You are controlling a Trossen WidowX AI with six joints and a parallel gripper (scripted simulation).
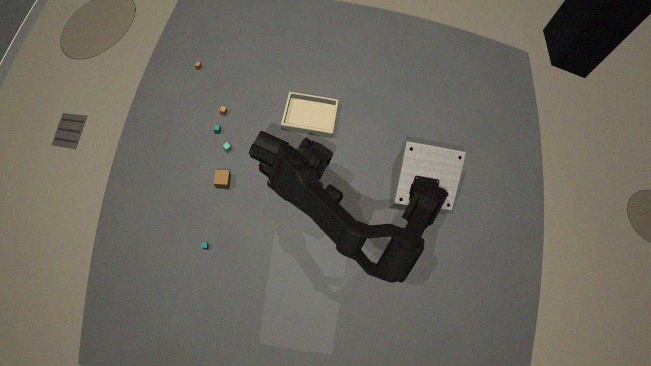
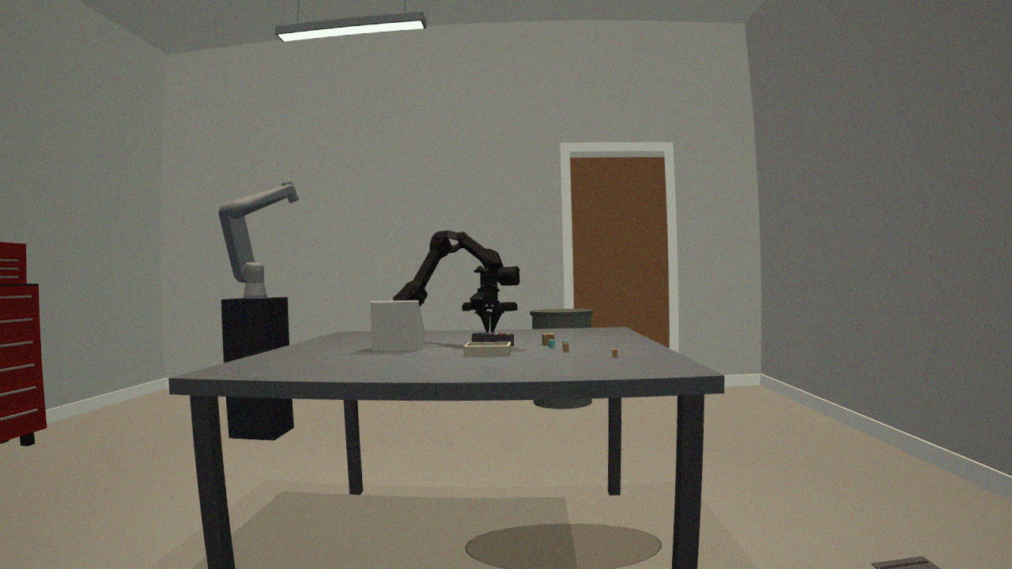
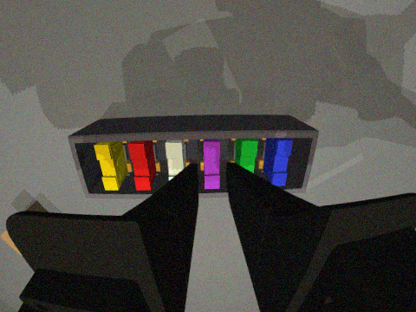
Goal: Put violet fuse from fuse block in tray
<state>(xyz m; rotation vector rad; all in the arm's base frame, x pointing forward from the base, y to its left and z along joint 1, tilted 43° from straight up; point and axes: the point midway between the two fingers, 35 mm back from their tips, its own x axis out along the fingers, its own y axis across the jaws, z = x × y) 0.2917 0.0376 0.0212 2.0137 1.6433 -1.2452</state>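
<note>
Held narrowly apart and gripping nothing: two dark fingers, tips pointing down at the fuse block [image 3: 197, 124]. In the wrist view, framing the violet fuse [image 3: 211, 165] between the two tips, one tip overlapping the slot on each side; cannot tell from that view whether touching anything. From the exterior view, hanging close above the block, tips near its top.

Seated in the block, fourth from the left in a single row of six: that violet fuse, upright in its own slot. Counted along the row: one yellow fuse [image 3: 107, 168], one red fuse [image 3: 140, 166], one white fuse [image 3: 173, 159], then violet, one green fuse [image 3: 246, 156], one blue fuse [image 3: 277, 162]. Small orange tabs between the slots.

Further out, hidden from the top view under the black arm [image 1: 318, 204]: the block itself. Just beside the wrist, one cream tray [image 1: 285, 109], holding nothing.

Scattered well apart on the grey desk [image 1: 409, 296], beyond the tray: three orange cubes [image 1: 221, 178], the nearest much the largest, and three teal cubes [image 1: 226, 147]. At the arm's foot, one white mounting plate [image 1: 432, 163] with dark bolts at its corners.
</note>
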